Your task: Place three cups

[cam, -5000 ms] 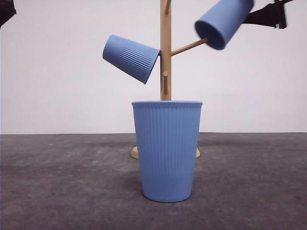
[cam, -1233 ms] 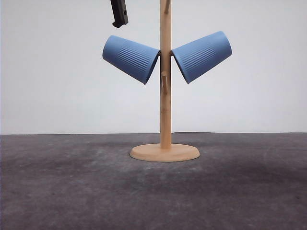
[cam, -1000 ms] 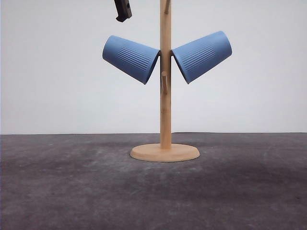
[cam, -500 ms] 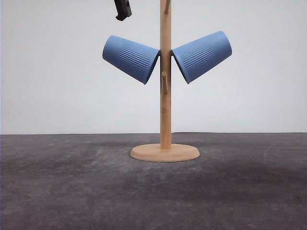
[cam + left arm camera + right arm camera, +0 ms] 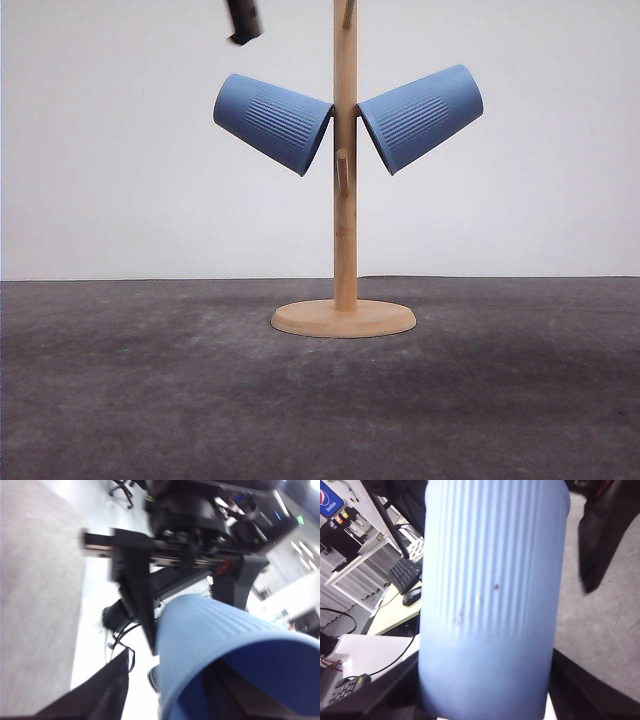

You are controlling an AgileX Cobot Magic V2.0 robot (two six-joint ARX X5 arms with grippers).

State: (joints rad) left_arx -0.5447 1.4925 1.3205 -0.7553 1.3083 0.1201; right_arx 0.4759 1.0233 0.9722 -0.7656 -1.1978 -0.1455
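front view: two cups (image 5: 272,122) (image 5: 421,117) hang on the wooden stand (image 5: 345,200); right end effector (image 5: 485,707) grips the third cup (image 5: 487,600). left's grip unclear. probably light, rigid; hold the ribbed wall.

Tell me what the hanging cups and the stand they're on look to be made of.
The left cup and right cup look like matte blue plastic, possibly glazed ceramic: ribbed sides, even colour, no shine. The stand looks like pale unfinished wood, with light tan tone and faint grain.
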